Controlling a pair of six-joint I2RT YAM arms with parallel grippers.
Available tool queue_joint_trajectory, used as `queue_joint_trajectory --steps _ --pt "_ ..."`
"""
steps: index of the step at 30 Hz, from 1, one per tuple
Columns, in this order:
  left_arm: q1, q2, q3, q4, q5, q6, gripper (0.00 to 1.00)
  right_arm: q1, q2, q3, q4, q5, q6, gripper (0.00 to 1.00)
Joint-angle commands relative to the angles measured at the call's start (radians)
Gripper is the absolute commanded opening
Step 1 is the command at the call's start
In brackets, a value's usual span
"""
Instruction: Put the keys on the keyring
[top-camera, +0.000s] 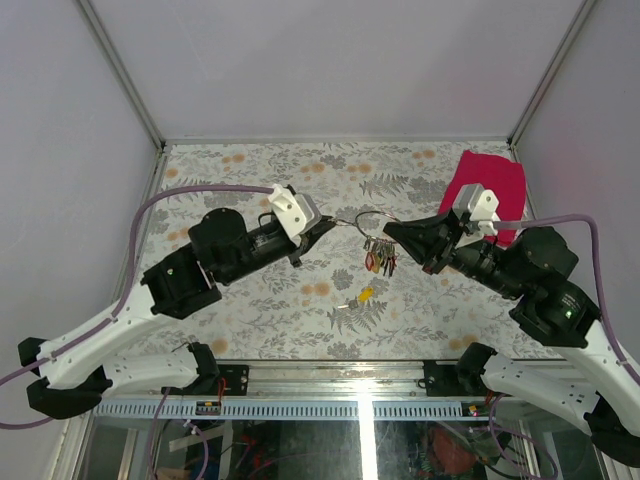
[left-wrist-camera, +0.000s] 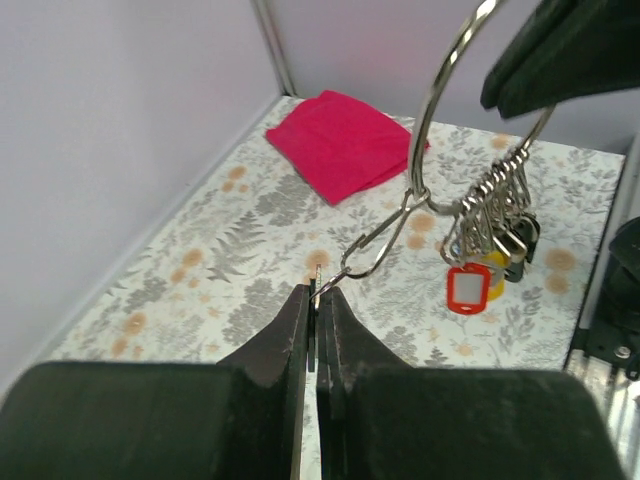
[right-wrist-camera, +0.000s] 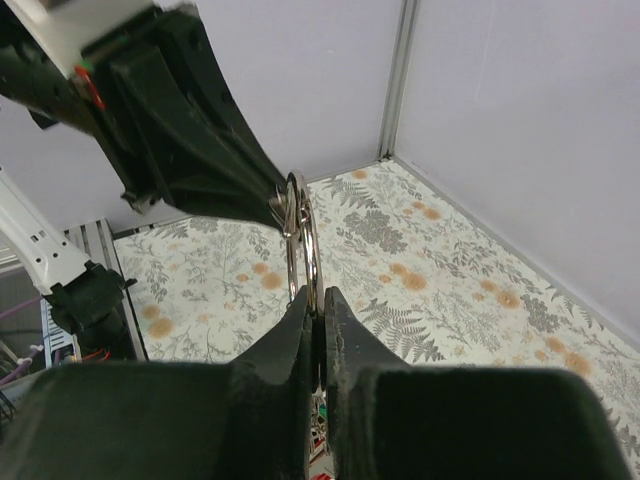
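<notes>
Over the floral table (top-camera: 250, 300), my left fingers (left-wrist-camera: 288, 335) pinched a small loop (left-wrist-camera: 368, 250), right fingers (right-wrist-camera: 288, 345) the keyring (left-wrist-camera: 424, 125) (keys (left-wrist-camera: 470, 288) dangling); pulling apart risked a slip.

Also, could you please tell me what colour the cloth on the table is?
The cloth is pinkish red, clearest in the left wrist view.

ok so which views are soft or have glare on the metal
Left wrist view: left gripper close, dark and soft; keyring shows bright glints, keys fairly sharp. Right wrist view: right gripper likewise blurred and dark, keyring shiny. Top view: evenly lit, sharp, a bright reflection strip at the bottom edge.
</notes>
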Motion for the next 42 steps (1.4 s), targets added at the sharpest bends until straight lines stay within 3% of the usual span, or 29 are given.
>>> queue_joint_trajectory --steps 1,9,22,42 --pt "-0.001 0.017 0.109 -0.079 -0.089 0.108 0.00 -0.001 -0.001 0.016 0.030 0.016 -0.007 0.00" --pt "-0.004 0.106 0.268 -0.185 -0.064 0.224 0.00 0.000 0.050 -0.003 0.011 -0.058 0.023 0.00" --pt "-0.122 0.189 0.350 -0.216 -0.073 0.306 0.00 0.000 0.150 -0.005 0.019 -0.149 0.037 0.00" --pt "-0.151 0.169 0.378 -0.088 -0.101 0.288 0.00 -0.001 0.114 -0.104 0.102 -0.135 0.116 0.00"
